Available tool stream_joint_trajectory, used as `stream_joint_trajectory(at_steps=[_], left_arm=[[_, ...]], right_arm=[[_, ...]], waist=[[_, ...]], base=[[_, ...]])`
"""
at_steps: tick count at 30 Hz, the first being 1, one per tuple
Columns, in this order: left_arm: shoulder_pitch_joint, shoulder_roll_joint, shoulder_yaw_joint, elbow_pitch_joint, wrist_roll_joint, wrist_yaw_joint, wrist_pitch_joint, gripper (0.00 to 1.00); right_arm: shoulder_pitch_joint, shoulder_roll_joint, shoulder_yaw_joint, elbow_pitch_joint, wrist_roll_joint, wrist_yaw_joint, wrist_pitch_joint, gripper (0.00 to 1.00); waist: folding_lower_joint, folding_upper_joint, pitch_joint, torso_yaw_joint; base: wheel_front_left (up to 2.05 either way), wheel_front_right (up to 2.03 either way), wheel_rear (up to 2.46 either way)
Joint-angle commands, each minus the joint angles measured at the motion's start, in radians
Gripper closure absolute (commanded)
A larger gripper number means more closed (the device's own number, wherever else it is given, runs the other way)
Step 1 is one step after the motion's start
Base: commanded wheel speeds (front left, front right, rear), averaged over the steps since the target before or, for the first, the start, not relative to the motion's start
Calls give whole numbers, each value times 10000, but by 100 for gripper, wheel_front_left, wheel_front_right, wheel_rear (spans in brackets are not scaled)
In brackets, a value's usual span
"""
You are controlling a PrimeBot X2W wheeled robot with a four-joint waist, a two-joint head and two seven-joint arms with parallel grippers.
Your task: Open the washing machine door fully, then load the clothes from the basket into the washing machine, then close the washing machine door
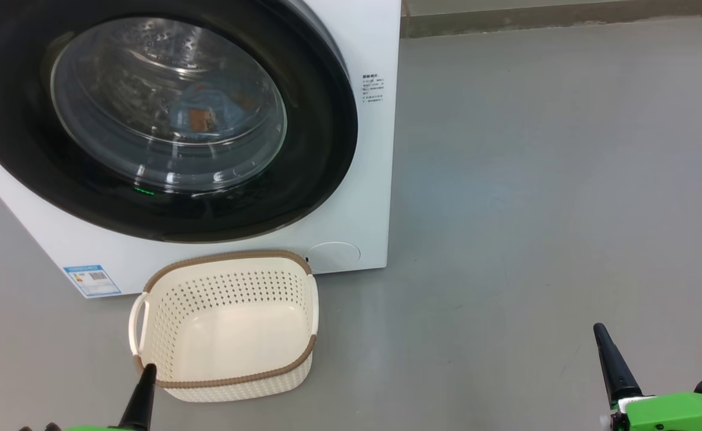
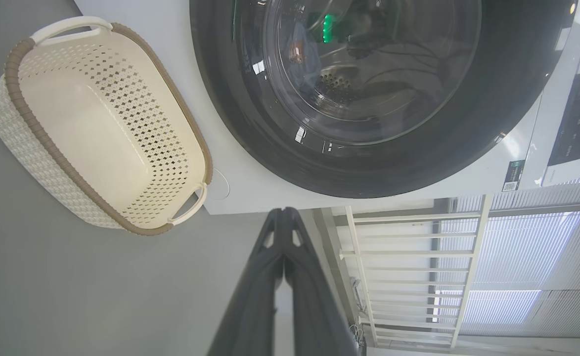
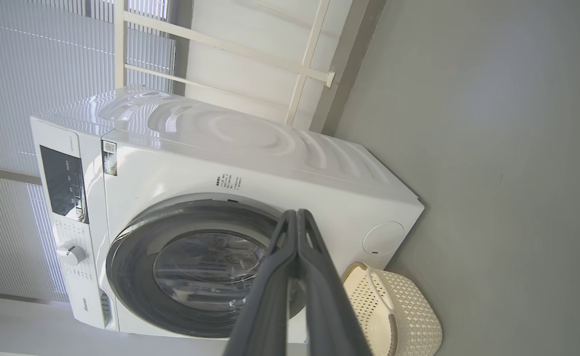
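The white washing machine [image 1: 362, 197] has its round black-ringed door [image 1: 315, 149] shut against the front. Through the glass I see the light blue clothes [image 1: 207, 111] with orange prints lying in the steel drum. The cream basket [image 1: 231, 335] with a brown rim stands on the floor in front of the machine, with nothing inside. My left gripper [image 1: 146, 372] is shut, its tip at the basket's near left corner. Shut too, my right gripper [image 1: 601, 330] hovers over bare floor far to the right. The wrist views show the same door [image 2: 250, 123] [image 3: 136, 237] and basket [image 2: 97, 133] [image 3: 408, 316].
Grey floor [image 1: 536, 179] spreads to the right of the machine. A blue label sticker [image 1: 92, 280] sits low on the machine's front. A white rail frame [image 2: 408, 267] and window blinds [image 3: 32, 64] stand behind the machine.
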Motion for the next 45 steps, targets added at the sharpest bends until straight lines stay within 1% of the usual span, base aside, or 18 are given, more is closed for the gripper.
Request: stream_joint_trajectory(at_steps=[1,21,45], left_arm=[[-505,186,348,-171,-263,-109,87,100],[-949,205,691,-68,-2099,-276,649,100],[-953,175,733,-67,-2064,-276,684,100]], right_arm=[[-537,-18,121,-233,344,-12,95,100],[-829,43,75,-213,2487,-21,647,100],[-829,43,77,-213,2489,-21,646,100]], waist=[[-1,0,3,-4],[-1,0,47,-61],[-1,0,47,-61]], base=[[0,0,0],[0,0,0],[0,0,0]])
